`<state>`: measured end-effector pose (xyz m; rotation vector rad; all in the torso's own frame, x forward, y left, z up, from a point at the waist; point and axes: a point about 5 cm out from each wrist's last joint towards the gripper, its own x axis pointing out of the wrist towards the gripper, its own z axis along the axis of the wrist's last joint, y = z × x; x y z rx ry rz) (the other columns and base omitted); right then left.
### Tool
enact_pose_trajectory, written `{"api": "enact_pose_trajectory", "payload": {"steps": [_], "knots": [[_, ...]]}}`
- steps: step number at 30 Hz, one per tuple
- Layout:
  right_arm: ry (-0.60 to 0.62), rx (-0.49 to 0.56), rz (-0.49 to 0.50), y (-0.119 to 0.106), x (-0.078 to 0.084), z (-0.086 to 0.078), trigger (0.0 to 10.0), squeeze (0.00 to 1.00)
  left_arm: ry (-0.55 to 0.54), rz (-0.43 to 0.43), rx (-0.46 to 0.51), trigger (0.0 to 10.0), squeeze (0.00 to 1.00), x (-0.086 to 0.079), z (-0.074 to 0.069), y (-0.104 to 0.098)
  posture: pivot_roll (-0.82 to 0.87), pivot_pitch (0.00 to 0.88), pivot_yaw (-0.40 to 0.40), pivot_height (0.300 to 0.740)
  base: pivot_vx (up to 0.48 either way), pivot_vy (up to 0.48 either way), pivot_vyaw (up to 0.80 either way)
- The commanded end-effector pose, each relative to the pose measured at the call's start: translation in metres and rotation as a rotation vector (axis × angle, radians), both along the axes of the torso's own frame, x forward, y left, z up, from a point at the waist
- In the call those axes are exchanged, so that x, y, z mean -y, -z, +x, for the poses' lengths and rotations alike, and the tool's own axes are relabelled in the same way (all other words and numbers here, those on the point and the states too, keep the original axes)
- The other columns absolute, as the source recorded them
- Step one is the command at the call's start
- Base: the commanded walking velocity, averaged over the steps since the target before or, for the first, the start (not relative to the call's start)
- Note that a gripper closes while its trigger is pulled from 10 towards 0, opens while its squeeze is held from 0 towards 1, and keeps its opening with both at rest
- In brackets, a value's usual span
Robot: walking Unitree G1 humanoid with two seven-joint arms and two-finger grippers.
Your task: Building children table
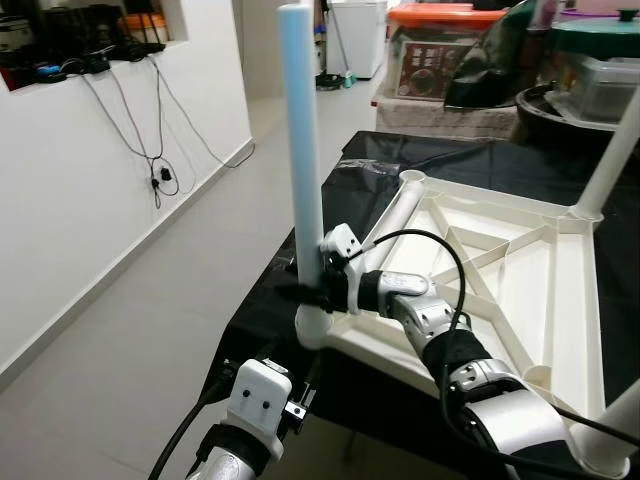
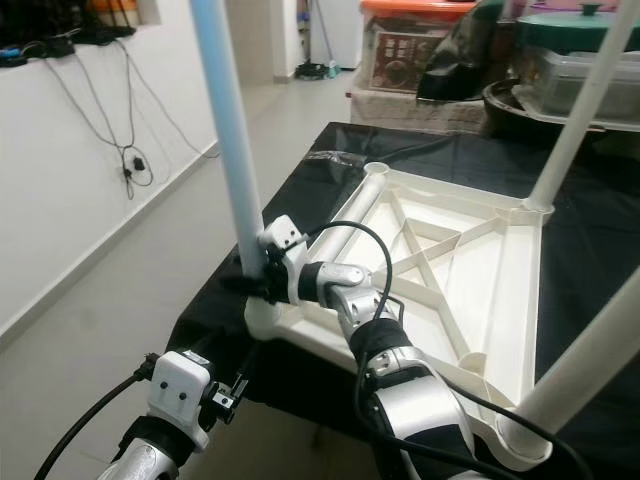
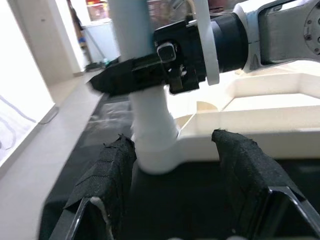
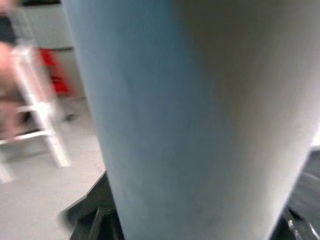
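1. Right gripper (image 1: 312, 290) pinches the pale blue table leg (image 1: 303, 150) just above the corner socket (image 1: 315, 325) of the upturned white tabletop (image 1: 500, 290). In the left eye view the leg stands upright in that socket, at the corner nearest the robot's left. By my reading this leg is seated or nearly so. A white leg (image 1: 615, 150) rises at the far corner, another (image 1: 600, 425) at the near right corner. The fourth socket (image 1: 412, 178), at the far left corner, looks empty, so one leg seems left to fit.

2. Right eye view: the tabletop lies underside up on a black cloth (image 2: 600, 240) over a bench. Beyond the tabletop stand storage boxes (image 2: 415, 45) and lidded pots (image 2: 580, 50); away from its left edge run a tiled floor (image 2: 100, 300) and a white wall with hanging cables (image 2: 125, 150). The left gripper (image 2: 215, 400) hangs low, below the blue leg's corner. Nothing blocks the empty socket, and a spare white leg lies along the tabletop's left edge.

3. Left wrist view: the left gripper's fingers (image 3: 107, 175) are spread apart, holding nothing, pointed at the corner socket from below. Above it the right gripper's black fingers are clamped round the leg.

4. Right wrist view: the blue leg sits close against the lens. Behind it the room is blurred.
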<state>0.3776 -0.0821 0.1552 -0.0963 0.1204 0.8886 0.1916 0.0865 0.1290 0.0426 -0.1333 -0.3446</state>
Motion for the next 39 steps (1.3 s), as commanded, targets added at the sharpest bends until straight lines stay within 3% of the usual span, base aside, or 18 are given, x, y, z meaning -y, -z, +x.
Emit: {"api": "enact_pose_trajectory", "payload": {"steps": [1, 2, 4, 5, 6, 7, 9, 11, 17, 22, 23, 27, 28, 30, 33, 34, 36, 39], "knots": [[0.203, -0.002, -0.007, 0.0, 0.018, 0.008, 0.0, 0.0, -0.003, 0.0, -0.013, 10.0, 0.0, 0.0, 0.0, 0.004, 0.0, 0.0, 0.01, 0.74, 0.0, 0.0, 0.0], [0.387, -0.011, -0.009, 0.004, 0.029, 0.011, 0.0, 0.0, -0.002, 0.001, -0.013, 10.0, 0.0, -0.001, 0.0, 0.004, -0.01, 0.0, 0.014, 0.74, 0.0, 0.0, 0.0], [0.387, -0.011, -0.009, 0.004, 0.029, 0.011, 0.0, 0.0, -0.002, 0.001, -0.013, 10.0, 0.0, -0.001, 0.0, 0.004, -0.01, 0.0, 0.014, 0.74, 0.0, 0.0, 0.0], [0.572, -0.055, 0.025, 0.012, 0.04, 0.01, 0.0, 0.0, 0.0, 0.001, -0.013, 10.0, 0.0, -0.001, 0.0, 0.004, -0.01, 0.0, 0.018, 0.74, 0.0, 0.0, 0.0], [0.572, -0.055, 0.025, 0.012, 0.04, 0.01, 0.0, 0.0, 0.0, 0.001, -0.013, 10.0, 0.0, -0.001, 0.0, 0.004, -0.01, 0.0, 0.018, 0.74, 0.0, 0.0, 0.0], [0.75, -0.087, 0.035, 0.022, 0.047, 0.004, 0.0, 0.0, 0.002, 0.002, -0.013, 10.0, 0.0, -0.001, 0.0, 0.004, -0.01, 0.0, 0.02, 0.74, 0.0, 0.0, 0.0], [0.75, -0.087, 0.035, 0.022, 0.047, 0.004, 0.0, 0.0, 0.002, 0.002, -0.013, 10.0, 0.0, -0.001, 0.0, 0.004, -0.01, 0.0, 0.02, 0.74, 0.0, 0.0, 0.0], [1.029, -0.122, 0.072, 0.034, 0.052, -0.015, 0.0, 0.0, 0.005, 0.004, -0.012, 10.0, 0.0, -0.001, 0.001, 0.003, -0.02, 0.0, 0.021, 0.74, 0.0, 0.0, 0.0], [1.208, -0.158, 0.127, 0.041, 0.048, -0.026, 0.0, 0.0, 0.004, 0.003, -0.008, 10.0, 0.0, 0.0, 0.003, 0.003, -0.03, 0.002, 0.012, 0.74, 0.0, 0.0, 0.0], [1.173, -0.156, 0.146, 0.036, 0.039, -0.021, 0.0, 0.0, 0.003, 0.002, -0.009, 10.0, 0.0, 0.0, 0.002, 0.003, -0.03, 0.002, 0.012, 0.74, 0.0, 0.0, 0.0], [1.141, -0.152, 0.155, 0.033, 0.034, -0.018, 9.7, 0.0, 0.004, 0.002, -0.009, 10.0, 0.0, 0.0, 0.003, 0.003, -0.04, 0.005, 0.019, 0.74, 0.0, 0.0, 0.0], [1.098, -0.129, 0.17, 0.028, 0.031, -0.015, 10.0, 0.0, 0.004, 0.003, -0.009, 10.0, 0.0, 0.0, 0.003, 0.003, -0.05, 0.004, 0.017, 0.74, 0.0, 0.0, 0.0], [1.054, -0.101, 0.193, 0.022, 0.028, -0.014, 10.0, 0.93, 0.004, 0.003, -0.008, 10.0, 0.0, 0.0, 0.004, 0.003, -0.05, 0.004, 0.017, 0.74, 0.0, 0.0, 0.0], [1.02, -0.064, 0.202, 0.018, 0.027, -0.014, 10.0, 1.0, 0.003, 0.004, -0.007, 10.0, 0.0, 0.0, 0.004, 0.003, -0.05, 0.008, 0.017, 0.74, 0.0, 0.0, 0.0], [0.987, -0.041, 0.209, 0.014, 0.025, -0.015, 10.0, 1.0, 0.003, 0.004, -0.007, 10.0, 0.0, 0.0, 0.004, 0.003, -0.05, 0.01, 0.019, 0.74, 0.0, 0.0, 0.0], [0.897, -0.021, 0.239, 0.01, 0.021, -0.013, 10.0, 0.0, 0.004, 0.005, -0.007, 10.0, 0.0, 0.0, 0.004, 0.003, -0.05, 0.011, 0.022, 0.74, 0.0, 0.0, 0.0], [0.897, -0.021, 0.239, 0.01, 0.021, -0.013, 10.0, 0.0, 0.004, 0.005, -0.007, 10.0, 0.0, 0.0, 0.004, 0.003, -0.05, 0.011, 0.022, 0.74, 0.0, 0.0, 0.0], [0.591, -0.033, 0.289, 0.002, 0.013, -0.007, 10.0, 0.0, 0.004, 0.007, -0.008, 10.0, 0.0, -0.001, 0.005, 0.003, -0.04, 0.015, 0.024, 0.74, 0.0, 0.0, 0.0]]}}
